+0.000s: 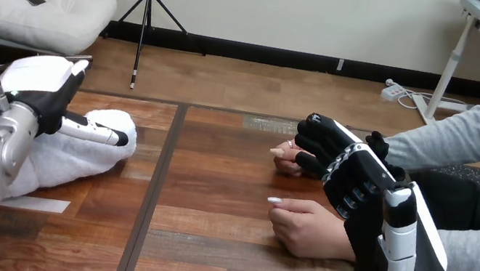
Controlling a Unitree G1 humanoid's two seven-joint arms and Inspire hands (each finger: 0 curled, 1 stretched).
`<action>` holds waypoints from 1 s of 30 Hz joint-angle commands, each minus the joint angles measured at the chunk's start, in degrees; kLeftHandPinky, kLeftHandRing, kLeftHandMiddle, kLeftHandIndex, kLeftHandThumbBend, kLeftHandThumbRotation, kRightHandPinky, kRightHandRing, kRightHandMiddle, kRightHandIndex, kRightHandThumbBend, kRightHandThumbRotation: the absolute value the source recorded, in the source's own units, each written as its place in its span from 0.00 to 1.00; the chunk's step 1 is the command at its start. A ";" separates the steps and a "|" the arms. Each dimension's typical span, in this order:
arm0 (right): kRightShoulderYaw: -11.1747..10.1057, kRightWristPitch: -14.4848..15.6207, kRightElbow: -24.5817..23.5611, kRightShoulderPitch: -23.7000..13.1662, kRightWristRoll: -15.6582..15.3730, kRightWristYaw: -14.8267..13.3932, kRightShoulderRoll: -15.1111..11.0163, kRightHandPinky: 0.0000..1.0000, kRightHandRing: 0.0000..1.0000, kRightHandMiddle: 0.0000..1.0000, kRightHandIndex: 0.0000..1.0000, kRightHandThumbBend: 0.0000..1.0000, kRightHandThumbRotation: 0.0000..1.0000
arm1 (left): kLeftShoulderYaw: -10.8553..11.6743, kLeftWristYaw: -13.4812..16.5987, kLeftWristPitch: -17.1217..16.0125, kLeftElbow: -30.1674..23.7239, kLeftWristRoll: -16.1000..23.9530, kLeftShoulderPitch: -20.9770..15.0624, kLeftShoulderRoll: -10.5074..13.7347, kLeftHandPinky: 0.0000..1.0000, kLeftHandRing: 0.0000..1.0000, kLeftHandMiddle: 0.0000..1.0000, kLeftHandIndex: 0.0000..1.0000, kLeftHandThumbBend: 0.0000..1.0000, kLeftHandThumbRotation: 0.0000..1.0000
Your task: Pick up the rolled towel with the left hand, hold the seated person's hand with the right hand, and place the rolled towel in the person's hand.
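Bright, even light; soft shadows

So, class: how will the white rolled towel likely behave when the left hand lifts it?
Probably floppy: the rolled towel looks plush and lumpy, so its ends may sag. Likely light for its bulk, being cloth. Its fuzzy surface under the left hand should resist slipping, though the roll could loosen.

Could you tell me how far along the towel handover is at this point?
Looks done: the right hand has its fingers curled over the person's farther hand. In hand: the left hand is on the rolled towel, which lies on the table. Left: lifting the towel and placing it in the person's hand.
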 commanded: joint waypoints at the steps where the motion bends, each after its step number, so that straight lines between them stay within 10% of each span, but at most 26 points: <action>1: -0.75 -1.19 0.03 -3.75 0.40 0.00 0.26 0.89 0.89 0.88 0.85 0.77 1.00 | -0.03 -2.12 1.24 0.91 -1.03 -5.49 0.80 0.97 0.95 0.95 0.96 1.00 0.68; 18: -0.75 -1.80 0.05 -3.90 0.14 0.05 0.28 0.89 0.89 0.87 0.84 0.77 1.00 | 0.03 -8.08 1.68 2.02 -1.75 -6.38 0.92 0.96 0.95 0.95 0.95 1.00 0.73; 30: -0.84 -1.73 -0.09 -3.69 0.05 -0.22 0.26 0.88 0.88 0.87 0.84 0.76 1.00 | -0.08 -19.27 6.24 2.70 -3.51 -8.68 0.39 1.00 1.00 0.99 0.99 1.00 0.74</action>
